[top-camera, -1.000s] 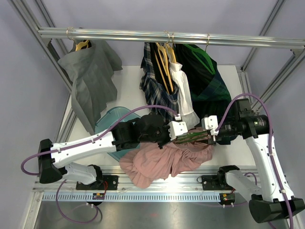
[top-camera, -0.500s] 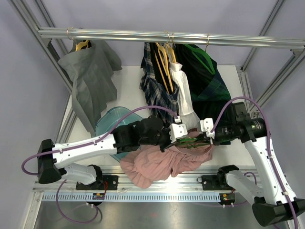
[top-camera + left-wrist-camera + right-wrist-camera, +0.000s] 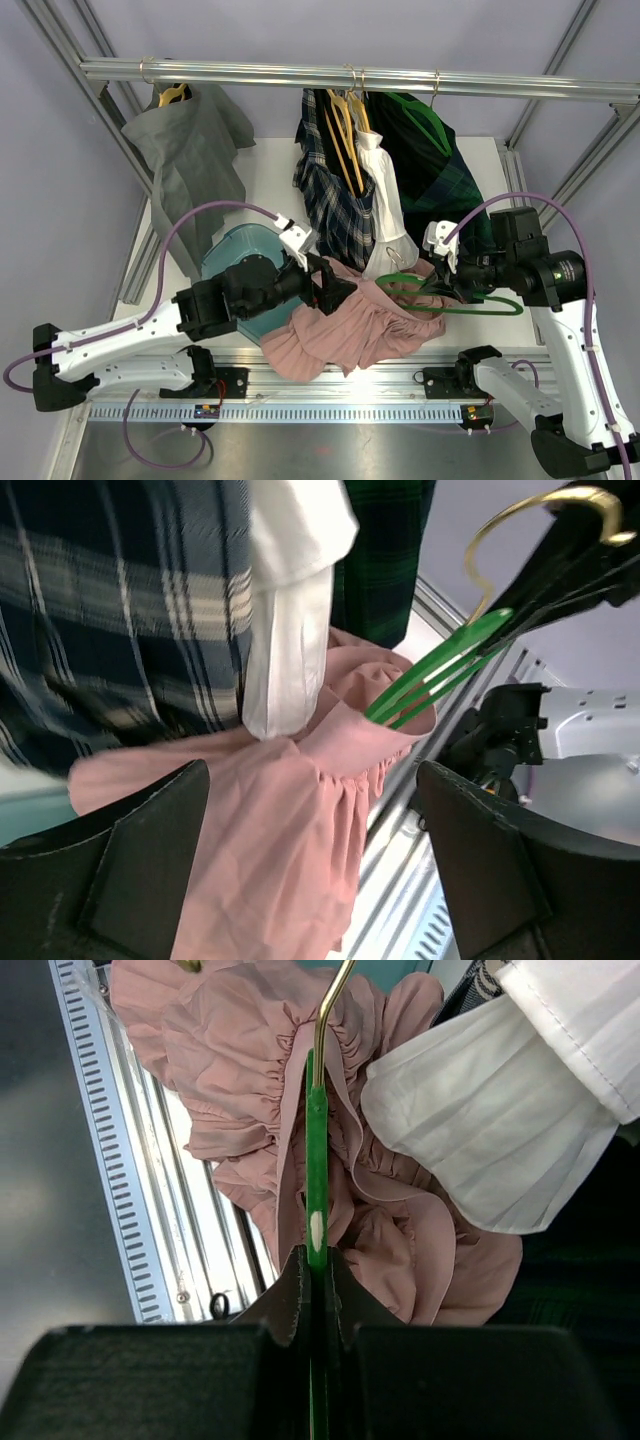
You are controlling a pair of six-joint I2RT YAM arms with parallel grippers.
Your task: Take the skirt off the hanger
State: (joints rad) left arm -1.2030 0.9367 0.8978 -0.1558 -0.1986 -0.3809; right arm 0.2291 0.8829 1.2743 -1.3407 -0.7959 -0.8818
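A: What holds the hanger?
B: The right pincer (image 3: 317, 1260), pressed tight on the green hanger (image 3: 316, 1160); its long axis runs straight away, leftward.
A: And the skirt?
B: The pink skirt (image 3: 350, 330) is heaped under the hanger's far end, waistband round it. The left pincer (image 3: 310, 780), spread and empty, is nearer.

Below the brushed metal rail (image 3: 250, 70), the skirt (image 3: 350, 325) is matt gathered cloth, the hanger (image 3: 317, 1150) glossy plastic, metal-hooked.

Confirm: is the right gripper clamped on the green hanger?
Yes, in the right wrist view the right gripper pinches the green hanger between closed fingers.
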